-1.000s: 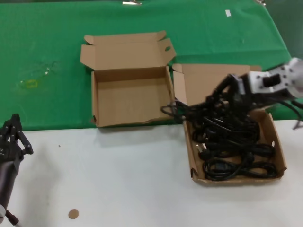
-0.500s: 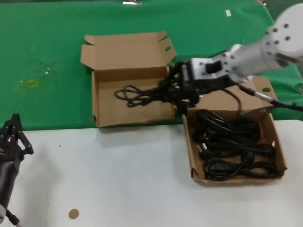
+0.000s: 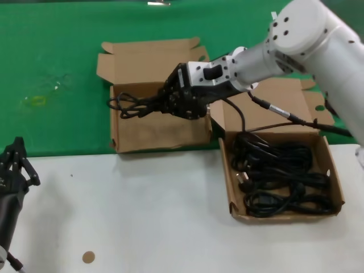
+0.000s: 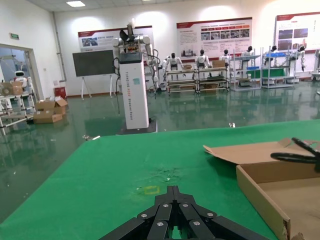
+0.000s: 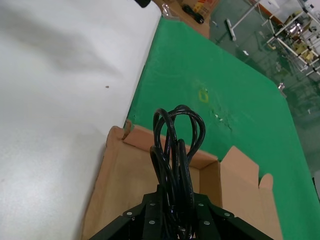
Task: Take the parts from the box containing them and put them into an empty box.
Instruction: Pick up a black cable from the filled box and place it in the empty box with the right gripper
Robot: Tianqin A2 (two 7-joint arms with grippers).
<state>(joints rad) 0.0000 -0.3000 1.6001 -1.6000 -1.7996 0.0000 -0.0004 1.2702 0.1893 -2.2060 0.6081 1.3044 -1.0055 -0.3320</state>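
— Where's the cord bundle (image 3: 136, 106) right now?

— Held in the air over the empty box (image 3: 159, 122), loops stretched out flat toward the box's left wall. In the right wrist view the loops (image 5: 176, 145) stick straight out from between the fingers, above the cardboard floor.

— So the right gripper (image 3: 177, 101) has it?

— Yes, its jaws are clamped on the bundle near one end. The gripper sits over the right half of the empty box, with the white arm reaching in from the right.

— And the rest of the cords?

— A black tangle of them (image 3: 278, 176) lies in the second box (image 3: 335, 176), which stands just to the right of the empty one and a bit nearer the robot. The arm's own cable hangs in a loop over that box.

— What are the boxes sitting on?

— The empty box is on the green cloth (image 3: 57, 57); the full one straddles the cloth's edge and the white table (image 3: 142, 216).

— The other arm?

— The left gripper (image 3: 12, 165) is parked well to the left of the empty box, by the cloth's near edge. Its fingers (image 4: 172, 217) meet in a narrow point — closed, nothing held.
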